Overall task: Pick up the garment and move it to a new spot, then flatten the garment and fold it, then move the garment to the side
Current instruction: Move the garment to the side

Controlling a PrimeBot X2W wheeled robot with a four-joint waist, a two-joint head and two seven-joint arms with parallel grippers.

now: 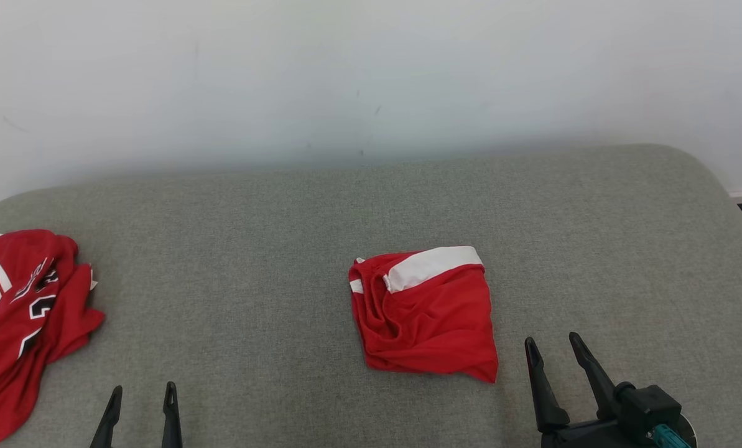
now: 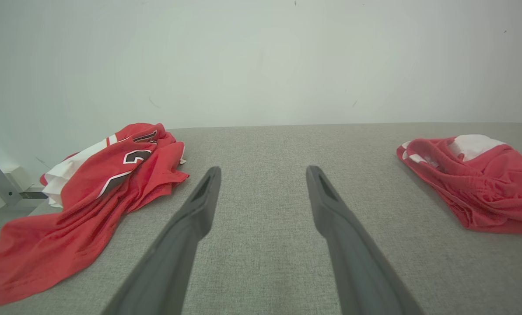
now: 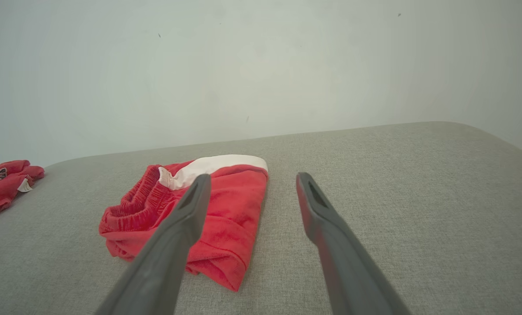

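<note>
A folded red garment with a white band and a gathered waistband lies at the middle of the grey padded table. My right gripper stands open just to its right, at its near corner, touching nothing. In the right wrist view the garment lies partly behind the left finger of that gripper. My left gripper is open over bare table at the front left, with nothing between its fingers. The left wrist view has that gripper pointing at bare table and the garment far to the right.
A crumpled red and white jersey with black numerals lies at the table's left edge and hangs over it; it appears too in the left wrist view and right wrist view. A pale wall runs behind the table. The table's right corner is rounded.
</note>
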